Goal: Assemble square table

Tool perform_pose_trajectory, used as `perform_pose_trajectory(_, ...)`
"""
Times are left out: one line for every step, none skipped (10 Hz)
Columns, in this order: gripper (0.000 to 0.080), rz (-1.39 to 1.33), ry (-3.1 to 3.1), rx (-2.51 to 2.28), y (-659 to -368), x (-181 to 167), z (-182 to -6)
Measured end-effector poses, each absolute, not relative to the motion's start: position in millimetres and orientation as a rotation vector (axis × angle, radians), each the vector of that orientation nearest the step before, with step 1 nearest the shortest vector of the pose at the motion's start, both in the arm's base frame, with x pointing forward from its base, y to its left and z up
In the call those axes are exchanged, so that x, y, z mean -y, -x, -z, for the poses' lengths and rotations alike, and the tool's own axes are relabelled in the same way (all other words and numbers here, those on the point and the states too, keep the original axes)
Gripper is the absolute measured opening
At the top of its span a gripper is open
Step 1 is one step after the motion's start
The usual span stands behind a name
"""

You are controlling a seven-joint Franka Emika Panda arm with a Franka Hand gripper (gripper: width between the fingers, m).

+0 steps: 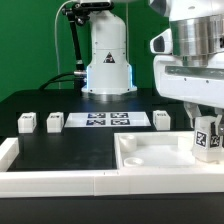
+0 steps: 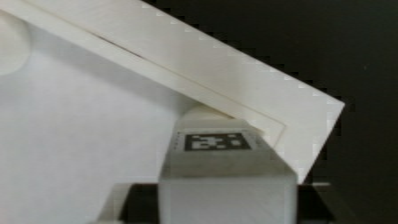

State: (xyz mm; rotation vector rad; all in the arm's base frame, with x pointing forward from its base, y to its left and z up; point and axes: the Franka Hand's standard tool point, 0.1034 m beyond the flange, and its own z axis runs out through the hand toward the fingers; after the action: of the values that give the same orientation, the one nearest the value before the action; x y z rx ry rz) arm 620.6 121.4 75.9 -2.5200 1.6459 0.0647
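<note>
In the exterior view the claw point(image 1: 204, 122) pinches one tagged leg point(image 1: 207, 140), held upright over the corner of the square top point(image 1: 150, 155) at that view's right. Three more legs point(image 1: 54, 122) lie on the black counter point(image 1: 60, 145) beside the marker board point(image 1: 100, 120). In the wrist view the leg point(image 2: 217, 165), tag toward the camera, is clamped between the jaws just beside the square top's point(image 2: 107, 120) raised-rim corner; whether they touch cannot be told.
</note>
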Motion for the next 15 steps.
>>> perform_pose_trajectory(0.0293,-0.065,2.524,-1.64,-620.5,-121.5,-75.7)
perform_pose_trajectory(0.0472,-0.064,2.53,-1.63,-620.4,-121.7,-75.5)
perform_pose_trajectory(0.0472,-0.062,2.554,-1.592,-620.3,-122.1,-75.5)
perform_pose_trajectory(0.061,-0.06,2.572,-1.561,-620.0,-124.0,-75.6)
perform_pose_trajectory(0.0637,-0.047,2.637,-1.444,-620.5,-123.7,-75.7)
perform_pose_trajectory(0.0637,-0.034,2.729,-1.26,-621.0,-122.0,-75.9)
perform_pose_trajectory(0.0647,-0.025,2.777,-1.15,-621.6,-123.4,-76.8)
perform_pose_trajectory(0.0647,-0.013,2.832,-1.004,-621.9,-123.8,-77.1)
perform_pose_trajectory(0.0649,-0.004,2.869,-0.891,-622.3,-123.8,-77.5)
perform_pose_trajectory(0.0649,0.01,2.916,-0.75,-622.4,-124.7,-77.7)
perform_pose_trajectory(0.0649,0.026,2.966,-0.586,-623.1,-124.9,-78.3)
perform_pose_trajectory(0.0649,0.034,3.005,-0.425,-623.3,-123.9,-78.3)
perform_pose_trajectory(0.0649,0.046,3.04,-0.274,-623.3,-123.5,-78.1)
perform_pose_trajectory(0.0649,0.052,3.06,-0.167,-623.1,-123.1,-77.8)
perform_pose_trajectory(0.0649,0.061,3.079,0.018,-623.0,-121.8,-77.5)
